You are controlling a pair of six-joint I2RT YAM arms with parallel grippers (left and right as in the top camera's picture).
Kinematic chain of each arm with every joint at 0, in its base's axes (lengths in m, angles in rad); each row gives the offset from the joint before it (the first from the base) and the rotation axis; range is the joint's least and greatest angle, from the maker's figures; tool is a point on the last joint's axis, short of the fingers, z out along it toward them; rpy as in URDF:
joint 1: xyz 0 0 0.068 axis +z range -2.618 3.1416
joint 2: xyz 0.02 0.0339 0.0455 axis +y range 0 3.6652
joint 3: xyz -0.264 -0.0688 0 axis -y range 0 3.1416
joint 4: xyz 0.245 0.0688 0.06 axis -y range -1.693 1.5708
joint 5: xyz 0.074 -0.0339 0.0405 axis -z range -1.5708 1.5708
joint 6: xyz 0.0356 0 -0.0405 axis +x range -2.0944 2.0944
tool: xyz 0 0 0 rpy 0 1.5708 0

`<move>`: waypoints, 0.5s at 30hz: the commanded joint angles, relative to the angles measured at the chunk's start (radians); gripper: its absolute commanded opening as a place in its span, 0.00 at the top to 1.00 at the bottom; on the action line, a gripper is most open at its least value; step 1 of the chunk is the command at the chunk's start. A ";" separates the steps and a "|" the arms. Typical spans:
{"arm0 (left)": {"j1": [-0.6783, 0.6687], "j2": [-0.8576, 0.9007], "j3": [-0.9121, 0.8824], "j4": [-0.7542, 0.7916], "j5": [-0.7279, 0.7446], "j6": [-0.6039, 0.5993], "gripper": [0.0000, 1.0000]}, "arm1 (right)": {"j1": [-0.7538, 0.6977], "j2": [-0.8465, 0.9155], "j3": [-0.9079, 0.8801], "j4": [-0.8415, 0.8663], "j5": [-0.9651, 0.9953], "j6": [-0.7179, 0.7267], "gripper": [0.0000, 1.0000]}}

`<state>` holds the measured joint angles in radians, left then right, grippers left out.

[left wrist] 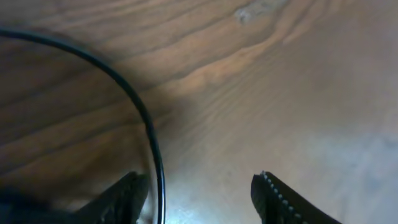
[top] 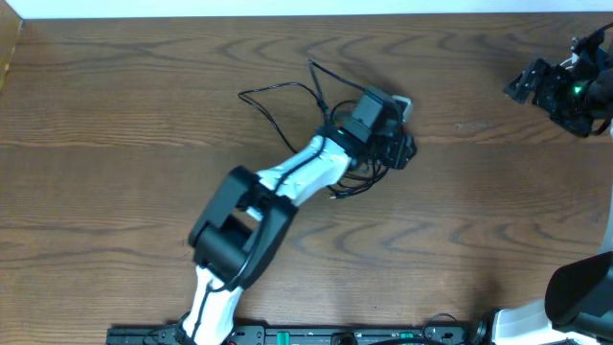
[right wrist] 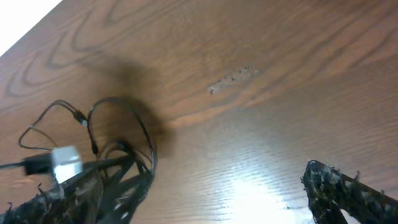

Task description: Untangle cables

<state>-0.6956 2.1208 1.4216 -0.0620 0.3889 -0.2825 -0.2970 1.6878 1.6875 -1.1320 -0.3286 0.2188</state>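
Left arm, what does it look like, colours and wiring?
The left arm has white links between bulky black joint housings, and a black wire runs along the white forearm. The left gripper has black fingers, one with a toothed edge.

We note soft glare on brown wood-grain table (right wrist: 249,186); wrist views blurred, thin black cable (left wrist: 146,118) fairly sharp.

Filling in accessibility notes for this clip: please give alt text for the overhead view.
The left arm's fingers hang over a tangle of thin black cable mid-table, a small white piece beside it. The right arm's fingers sit far off at the wooden table's upper right edge.
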 commanded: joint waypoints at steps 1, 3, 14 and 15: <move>-0.020 0.066 -0.004 0.051 -0.108 -0.007 0.40 | 0.002 0.003 -0.007 -0.006 0.016 -0.034 0.01; -0.026 0.093 -0.004 0.076 -0.153 -0.007 0.39 | 0.002 0.003 -0.008 -0.008 0.016 -0.034 0.01; -0.028 0.203 -0.004 0.103 -0.234 0.027 0.50 | 0.003 0.003 -0.008 -0.009 0.016 -0.034 0.01; -0.029 0.210 -0.004 0.074 -0.234 0.027 0.59 | 0.003 0.003 -0.008 -0.009 0.016 -0.034 0.01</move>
<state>-0.7273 2.2398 1.4384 0.0830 0.1856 -0.2604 -0.2970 1.6878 1.6867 -1.1404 -0.3176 0.2001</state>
